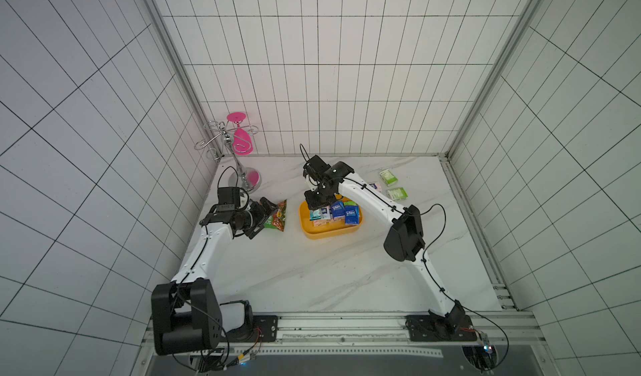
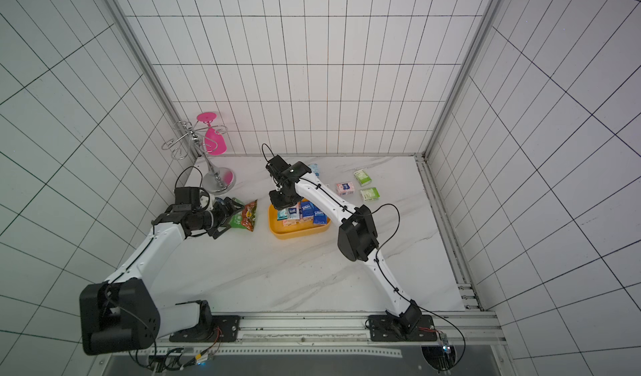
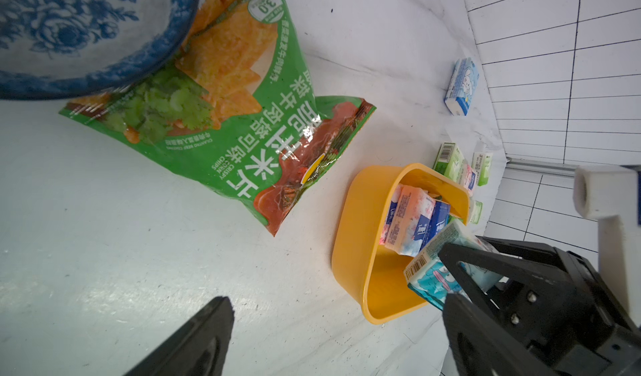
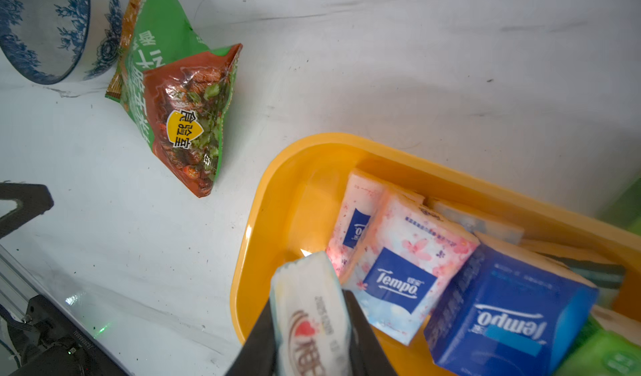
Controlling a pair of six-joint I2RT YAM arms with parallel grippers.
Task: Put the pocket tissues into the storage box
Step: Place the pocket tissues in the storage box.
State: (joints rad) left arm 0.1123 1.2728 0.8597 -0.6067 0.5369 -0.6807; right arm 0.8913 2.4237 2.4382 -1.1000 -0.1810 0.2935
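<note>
Pocket tissues [image 1: 338,213]: several packets in dark blue, pink and teal wrappers stand and lean packed together inside the storage box [image 1: 312,235], filling its far half.
Storage box: a shallow yellow tub sitting about midway across the desk [image 1: 312,280], nearer the far edge than the near one.
Held packet: a teal-and-white packet [image 3: 433,266] hangs over the box's far left corner. Whether it touches the box floor cannot be told.
Right tool [image 4: 308,298]: clamped on the teal-and-white packet, one finger on each flat face, pointing down into the box.
Loose packets: a green packet [image 1: 387,177] and a second green packet [image 1: 397,193] lie flat on the desk toward its far right corner, near each other but apart. A pink packet [image 2: 345,188] lies just beside them on the box side. A blue-and-white packet [image 2: 314,169] lies close to the far edge, partly hidden by the right arm.
Left tool [image 1: 264,218]: jaws wide apart with nothing between them, held at the left end of the snack bag [image 1: 279,218].
Snack bag: green and orange, lying flat left of the box, apart from it.
Dish [image 3: 86,76]: blue-and-white patterned, with its rim overlapping the snack bag's end.
Rack [image 1: 225,142]: a silver wire stand in the far left corner of the desk, with a pink glass [image 1: 241,138] hanging upside down from it.
</note>
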